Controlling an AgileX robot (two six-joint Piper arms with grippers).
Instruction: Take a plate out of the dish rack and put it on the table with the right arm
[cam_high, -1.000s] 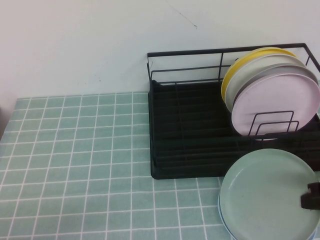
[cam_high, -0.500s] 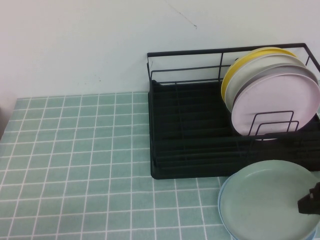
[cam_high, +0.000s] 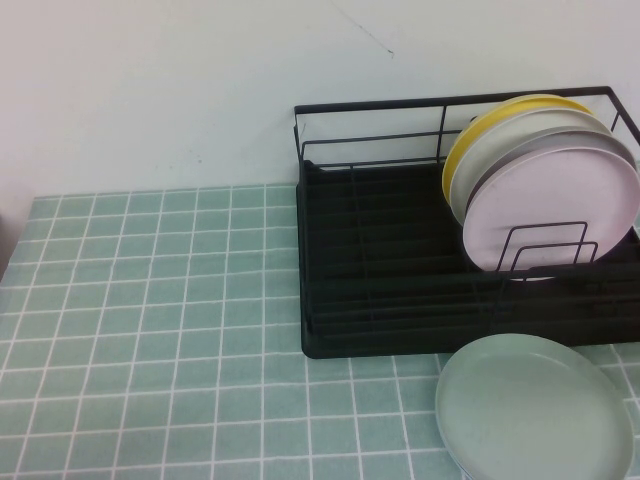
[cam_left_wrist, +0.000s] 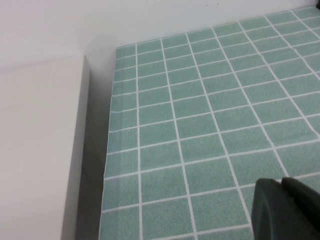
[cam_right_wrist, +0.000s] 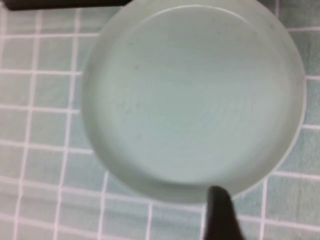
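Now your mint-green plate lies flat on the counter, just in front of the dish rack's near right corner. Your right claw hangs at the plate's rim, seen only from its wrist camera, and its fingers stand open. Your left claw sits over bare tile cloth near the counter's edge; it is closed. A pink plate, a grey-white plate and a yellow plate lean in the rack.

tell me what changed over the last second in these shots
The mint-green plate sank from a tilted, held pose to lying flat on the table, atop a blue plate. The right tool let go and left the high view. The dish rack, its plates and the left tool stayed put.
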